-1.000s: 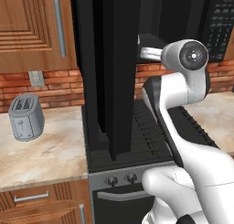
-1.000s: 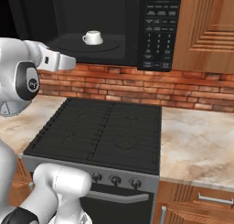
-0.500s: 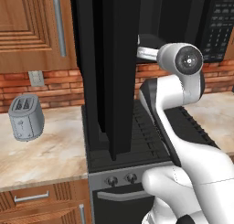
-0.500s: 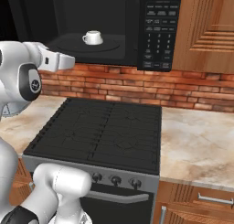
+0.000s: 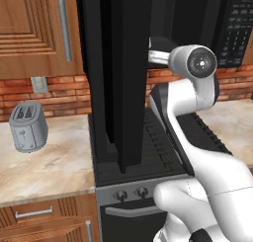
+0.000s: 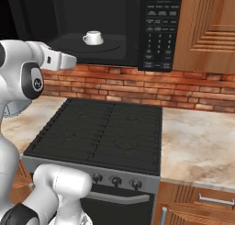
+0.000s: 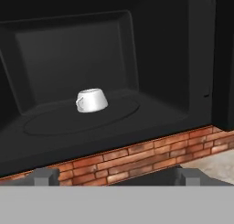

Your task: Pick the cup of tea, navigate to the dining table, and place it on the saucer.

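- A black microwave hangs over the stove, its door swung wide open, its keypad on the right.
- A black gas stove sits below, knobs along its front.
- A grey toaster stands upright on the marbled desk left of the stove.
- Red brick wall behind; wooden cabinets above.

A home kitchen: a black stove at six o'clock, an open microwave at twelve over a brick wall, wooden cabinets, marbled counters and a toaster at nine.
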Motion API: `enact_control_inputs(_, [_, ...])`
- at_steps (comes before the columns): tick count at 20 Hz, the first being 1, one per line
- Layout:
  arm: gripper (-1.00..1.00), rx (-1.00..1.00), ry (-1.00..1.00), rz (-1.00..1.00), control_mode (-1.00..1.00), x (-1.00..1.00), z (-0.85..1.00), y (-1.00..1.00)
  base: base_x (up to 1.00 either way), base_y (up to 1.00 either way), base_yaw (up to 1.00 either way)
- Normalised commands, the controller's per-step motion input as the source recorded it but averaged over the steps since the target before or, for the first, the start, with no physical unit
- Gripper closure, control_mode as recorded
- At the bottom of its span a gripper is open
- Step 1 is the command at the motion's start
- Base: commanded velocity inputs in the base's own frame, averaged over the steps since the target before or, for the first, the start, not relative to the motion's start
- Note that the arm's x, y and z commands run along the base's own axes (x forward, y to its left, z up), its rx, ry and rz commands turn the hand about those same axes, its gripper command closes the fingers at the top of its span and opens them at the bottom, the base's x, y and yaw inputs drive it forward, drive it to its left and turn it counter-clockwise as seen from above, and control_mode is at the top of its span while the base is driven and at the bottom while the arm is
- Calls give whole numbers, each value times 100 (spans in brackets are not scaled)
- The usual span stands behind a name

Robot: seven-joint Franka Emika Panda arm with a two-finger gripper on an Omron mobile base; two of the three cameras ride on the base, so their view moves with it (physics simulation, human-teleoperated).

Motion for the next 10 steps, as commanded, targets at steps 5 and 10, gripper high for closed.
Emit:
enact_control_inputs(5, [-100, 0, 0, 0, -100, 10, 0, 0, 0, 0, 0])
enact_control_inputs(10, [-100, 0, 0, 0, -100, 13, 3, -1, 0, 0, 0])
